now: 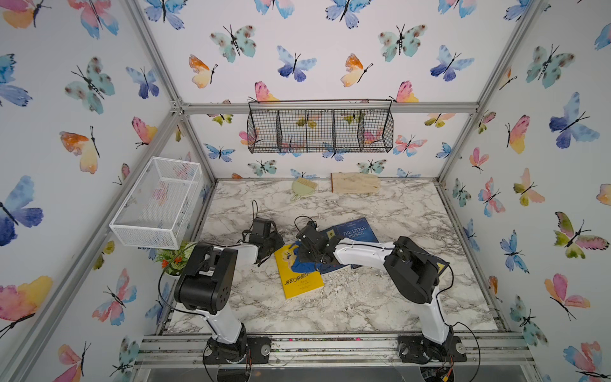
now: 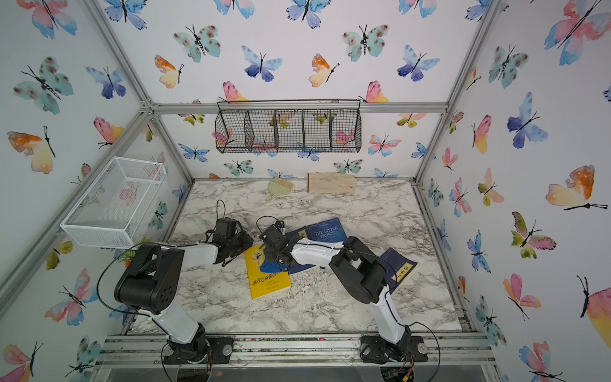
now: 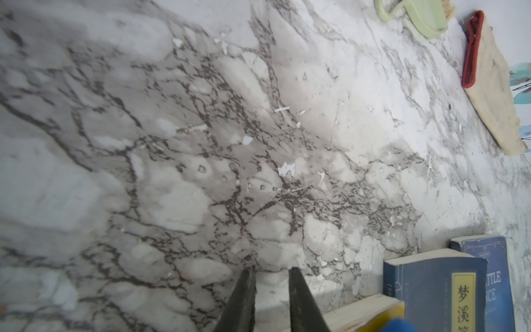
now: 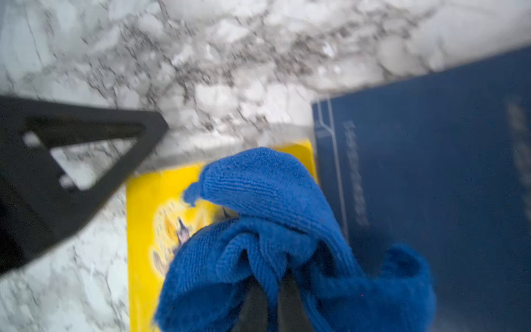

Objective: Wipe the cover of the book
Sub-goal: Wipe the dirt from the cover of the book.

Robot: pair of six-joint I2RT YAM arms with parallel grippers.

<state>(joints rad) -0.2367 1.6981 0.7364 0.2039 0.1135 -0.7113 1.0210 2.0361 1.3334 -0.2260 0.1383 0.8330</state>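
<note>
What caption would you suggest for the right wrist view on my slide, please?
Right hand shut on a blue cloth over the yellow book, beside a dark blue book.

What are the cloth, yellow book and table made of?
The cloth looks like microfibre, matte, with a fine ribbed pile. The yellow book is probably a paperback with a smooth card cover; its cream page edges show, the sheen is unclear. The table has a marble pattern, probably printed laminate rather than stone, since white chips and scratches break it.

Front marble (image 1: 347, 297) open; blue book (image 1: 357, 231) hard against yellow book (image 1: 301, 281), right side.
</note>
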